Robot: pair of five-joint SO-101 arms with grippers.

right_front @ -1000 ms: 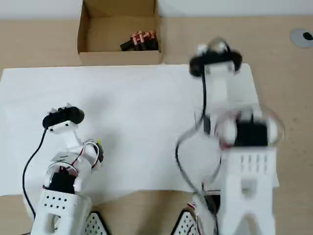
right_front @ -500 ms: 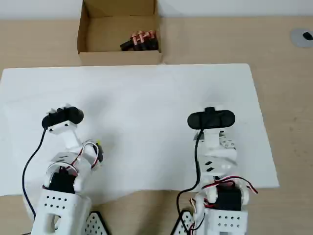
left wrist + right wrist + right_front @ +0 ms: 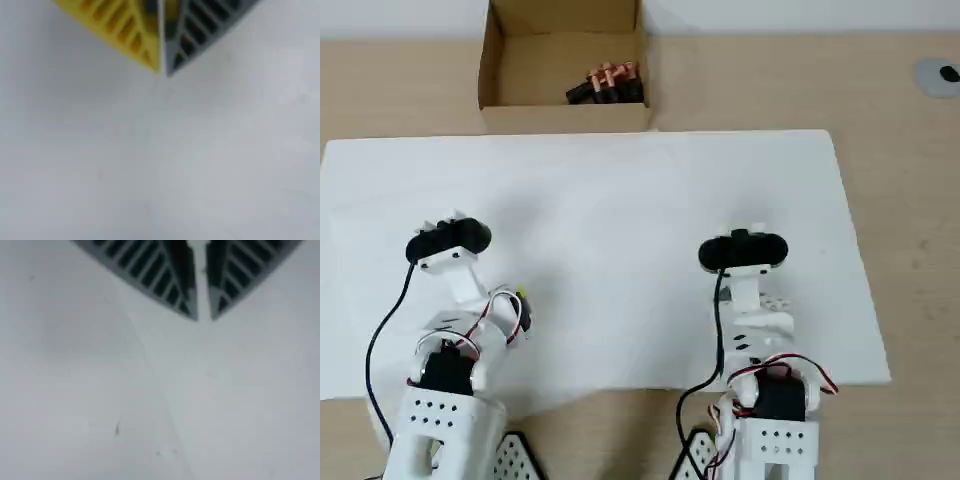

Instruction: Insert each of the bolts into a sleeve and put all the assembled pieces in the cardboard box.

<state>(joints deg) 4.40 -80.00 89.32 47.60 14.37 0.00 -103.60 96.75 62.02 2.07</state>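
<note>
Assembled pieces lie inside cardboard box. Left gripper fingers pressed together; right gripper fingers nearly touching.

Your high view: box far wall cut by top edge. Pieces inside too small for you to count or to tell bolt from sleeve. Left arm base and right arm base run off bottom edge. Grey disc cut by right edge. Wrist views: left gripper blurred, fingers cut off by picture edge just behind tips; right gripper same.
</note>
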